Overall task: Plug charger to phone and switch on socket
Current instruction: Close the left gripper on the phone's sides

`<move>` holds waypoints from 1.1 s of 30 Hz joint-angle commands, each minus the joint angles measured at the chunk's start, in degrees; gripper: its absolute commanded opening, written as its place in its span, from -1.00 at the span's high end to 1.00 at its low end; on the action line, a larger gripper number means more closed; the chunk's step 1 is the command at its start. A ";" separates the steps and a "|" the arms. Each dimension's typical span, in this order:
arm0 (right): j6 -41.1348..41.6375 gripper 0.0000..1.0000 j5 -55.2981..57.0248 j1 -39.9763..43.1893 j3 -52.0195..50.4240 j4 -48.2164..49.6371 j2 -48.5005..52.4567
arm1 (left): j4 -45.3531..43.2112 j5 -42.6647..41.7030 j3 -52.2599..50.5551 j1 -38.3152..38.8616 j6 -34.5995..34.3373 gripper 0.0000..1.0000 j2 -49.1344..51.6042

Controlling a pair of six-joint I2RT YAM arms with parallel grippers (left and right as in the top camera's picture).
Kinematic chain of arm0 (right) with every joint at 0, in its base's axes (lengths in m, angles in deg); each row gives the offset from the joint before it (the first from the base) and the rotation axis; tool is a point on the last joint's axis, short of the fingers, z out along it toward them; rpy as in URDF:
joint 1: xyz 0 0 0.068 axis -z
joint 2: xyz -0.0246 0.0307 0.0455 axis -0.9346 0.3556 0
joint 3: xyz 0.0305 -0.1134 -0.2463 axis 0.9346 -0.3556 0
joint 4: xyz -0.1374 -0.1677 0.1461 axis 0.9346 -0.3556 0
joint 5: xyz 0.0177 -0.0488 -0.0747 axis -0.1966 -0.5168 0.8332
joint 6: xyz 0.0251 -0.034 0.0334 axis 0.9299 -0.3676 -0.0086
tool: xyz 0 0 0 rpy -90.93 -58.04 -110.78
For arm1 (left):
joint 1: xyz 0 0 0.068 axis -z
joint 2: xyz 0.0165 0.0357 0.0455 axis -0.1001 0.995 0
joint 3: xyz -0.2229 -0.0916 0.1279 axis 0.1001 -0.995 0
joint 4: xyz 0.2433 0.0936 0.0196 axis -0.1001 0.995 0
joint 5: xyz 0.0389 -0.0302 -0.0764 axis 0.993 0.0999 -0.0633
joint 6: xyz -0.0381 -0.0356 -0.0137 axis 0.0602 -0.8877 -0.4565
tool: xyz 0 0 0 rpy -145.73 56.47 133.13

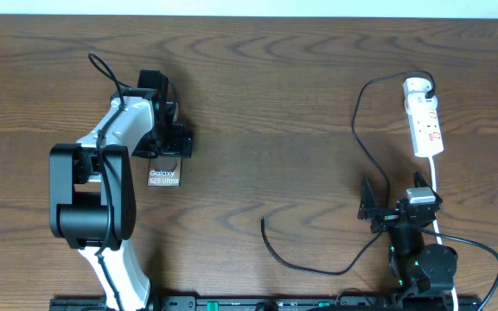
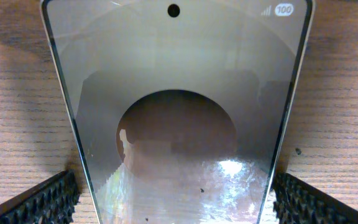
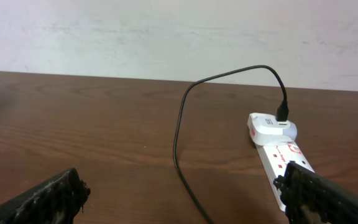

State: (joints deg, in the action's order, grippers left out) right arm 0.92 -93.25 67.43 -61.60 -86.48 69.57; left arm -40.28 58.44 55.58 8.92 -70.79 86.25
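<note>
Under left gripper (image 2: 174, 200) | phone (image 1: 164, 176), long axis near-far, between wide jaws | right gripper (image 3: 182, 196) wide, empty

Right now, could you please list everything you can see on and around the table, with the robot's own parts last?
phone: one, dark brown with white Galaxy lettering, left half of the table, screen up.
charger cable: one, black, loose tip lying mid-table, other end plugged into the adapter.
adapter: one, white, in the far end of the power strip.
power strip: one, white with red marks, far right of the table.
cord: one, white, running from the strip's near end toward the right arm.
table: one, dark brown wood, under everything.
left end effector: one, black, open, over the phone's far end with a finger on each side.
right end effector: one, black, open, empty, near edge on the right.
</note>
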 commanded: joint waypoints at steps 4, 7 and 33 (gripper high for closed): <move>-0.68 -0.98 -0.31 -0.28 -0.04 -0.24 -0.37 | 0.90 -5.79 -2.93 0.55 -0.94 -0.96 3.52; -0.68 -0.98 -0.31 -0.28 -0.04 -0.24 -0.37 | 1.99 -4.96 -2.93 0.55 -0.94 -0.96 3.52; -0.68 -0.98 -0.28 -0.28 -0.04 -0.24 -0.37 | 3.02 -4.83 -2.93 0.55 -0.92 -0.96 3.52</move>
State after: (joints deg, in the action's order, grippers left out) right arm 0.92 -93.25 67.43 -61.60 -86.48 69.57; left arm -37.83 58.64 55.58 9.25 -70.81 86.25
